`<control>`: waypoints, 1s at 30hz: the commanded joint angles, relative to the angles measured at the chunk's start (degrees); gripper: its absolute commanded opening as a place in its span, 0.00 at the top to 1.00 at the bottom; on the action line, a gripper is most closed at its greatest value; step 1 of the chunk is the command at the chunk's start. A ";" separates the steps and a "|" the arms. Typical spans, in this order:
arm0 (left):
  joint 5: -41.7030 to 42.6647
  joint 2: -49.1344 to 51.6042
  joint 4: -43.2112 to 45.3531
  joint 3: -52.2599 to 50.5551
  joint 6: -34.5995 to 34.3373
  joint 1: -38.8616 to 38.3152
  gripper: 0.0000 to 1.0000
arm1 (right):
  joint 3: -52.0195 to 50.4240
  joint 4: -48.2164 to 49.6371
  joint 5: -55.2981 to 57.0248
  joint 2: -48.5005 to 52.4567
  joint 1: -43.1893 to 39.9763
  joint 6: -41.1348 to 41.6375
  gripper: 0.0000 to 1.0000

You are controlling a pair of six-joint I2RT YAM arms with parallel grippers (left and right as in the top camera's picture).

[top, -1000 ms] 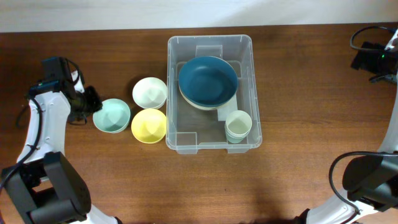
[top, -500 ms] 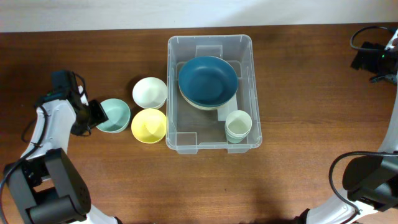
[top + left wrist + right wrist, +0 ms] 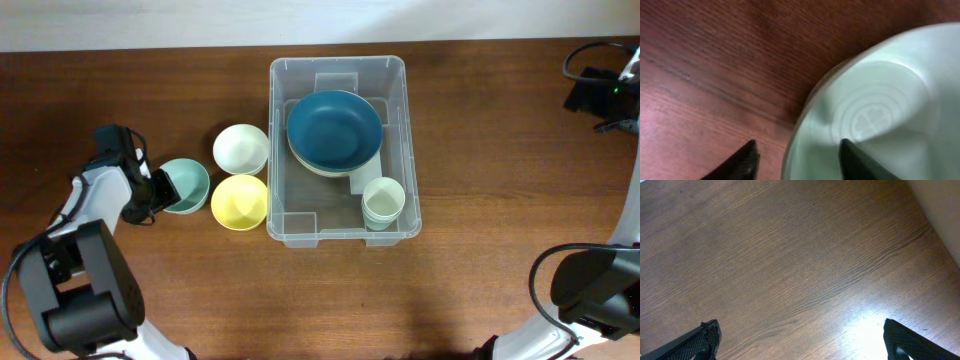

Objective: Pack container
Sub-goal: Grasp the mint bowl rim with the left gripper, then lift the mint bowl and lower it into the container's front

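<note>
Container [image 3: 338, 63] sits mid-counter [image 3: 480, 120] holding teal bowl [image 3: 334, 130] and pale cup [image 3: 383, 199]; left hand [image 3: 160, 189] spread open astride mint bowl [image 3: 186, 180] rim, right hand [image 3: 802, 345] open.

The left gripper [image 3: 158, 192] has moved astride the mint bowl [image 3: 189, 180].

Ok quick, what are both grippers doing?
Left gripper: open, astride the rim of the mint bowl.
Right gripper: open, empty.
</note>
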 commanded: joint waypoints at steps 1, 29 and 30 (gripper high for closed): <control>0.61 1.55 0.24 -0.44 -0.48 -0.11 0.64 | 0.85 -0.02 0.11 -0.85 -0.15 0.63 0.01; 6.36 -20.72 -11.69 15.34 -0.48 -8.31 0.99 | 0.85 -0.02 0.11 -0.85 -0.15 0.63 0.01; 6.58 -21.38 -11.96 15.34 -0.48 -10.64 0.99 | 0.85 -0.02 0.11 -0.85 -0.15 0.63 0.01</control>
